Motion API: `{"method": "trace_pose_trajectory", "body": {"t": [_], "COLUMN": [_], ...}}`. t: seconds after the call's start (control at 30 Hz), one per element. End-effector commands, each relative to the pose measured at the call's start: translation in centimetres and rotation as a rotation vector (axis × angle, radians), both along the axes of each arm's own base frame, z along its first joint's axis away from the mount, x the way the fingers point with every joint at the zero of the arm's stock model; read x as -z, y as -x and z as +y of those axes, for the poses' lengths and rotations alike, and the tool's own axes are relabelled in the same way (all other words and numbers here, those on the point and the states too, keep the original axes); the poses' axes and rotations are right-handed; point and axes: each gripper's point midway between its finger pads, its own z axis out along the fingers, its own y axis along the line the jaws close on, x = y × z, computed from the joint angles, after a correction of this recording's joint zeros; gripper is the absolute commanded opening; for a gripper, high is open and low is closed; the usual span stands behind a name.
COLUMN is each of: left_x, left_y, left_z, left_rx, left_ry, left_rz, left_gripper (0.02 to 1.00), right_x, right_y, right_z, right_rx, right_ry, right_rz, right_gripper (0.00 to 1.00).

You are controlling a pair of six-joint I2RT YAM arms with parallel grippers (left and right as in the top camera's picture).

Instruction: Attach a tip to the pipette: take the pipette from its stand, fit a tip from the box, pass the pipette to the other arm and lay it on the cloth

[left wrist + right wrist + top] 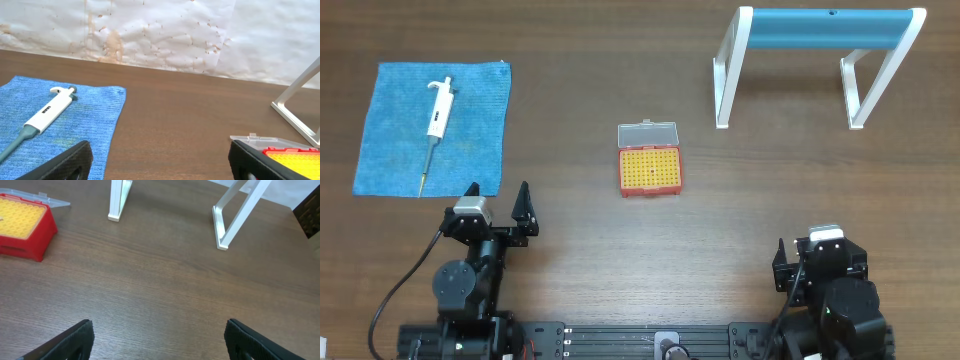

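Top view showed the pipette (pixel 438 112) lying on the cloth (pixel 478 125), tip seemingly fitted. The left hand (pixel 498 192) nearby and the right hand (pixel 157 347) were spread, empty. Final step looked done; no further move seemed needed.

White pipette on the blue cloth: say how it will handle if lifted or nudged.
The slim white plastic pipette looks rigid and probably light. Its hooked head would likely stop it rolling, and the blue cloth should add friction. The thin yellow tip seems fragile; it might bend or pop off.
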Motion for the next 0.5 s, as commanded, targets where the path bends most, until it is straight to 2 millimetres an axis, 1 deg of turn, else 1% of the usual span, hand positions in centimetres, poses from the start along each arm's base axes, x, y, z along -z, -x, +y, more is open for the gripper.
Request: {"method": "trace_pose_trajectory", "body": {"t": [0.03, 0.37, 0.47, 0.5], "left_x": [0.15, 0.15, 0.15, 0.15], "left_y": [0.00, 0.00, 0.00, 0.00], "left_z": [0.41, 0.41, 0.41, 0.41], "left_rx": [-0.022, -0.022, -0.022, -0.022], "left_ry": [-0.007, -0.008, -0.007, -0.007], "left_rz": [-0.002, -0.002, -0.002, -0.002], "left_gripper": [0.879, 0.879, 0.879, 0.879], "right_x": [-0.06, -0.07, -0.10, -0.38], "right_y": [-0.02, -0.01, 0.01, -0.18], "right_z": [-0.03, -0.07, -0.94, -0.76], "right_rx": [-0.007, -0.005, 0.054, 0.055], "right_ry": [0.016, 0.016, 0.009, -0.016], "right_rz": [-0.004, -0.004, -0.005, -0.018], "right_gripper": [0.849, 0.847, 0.849, 0.849]}}
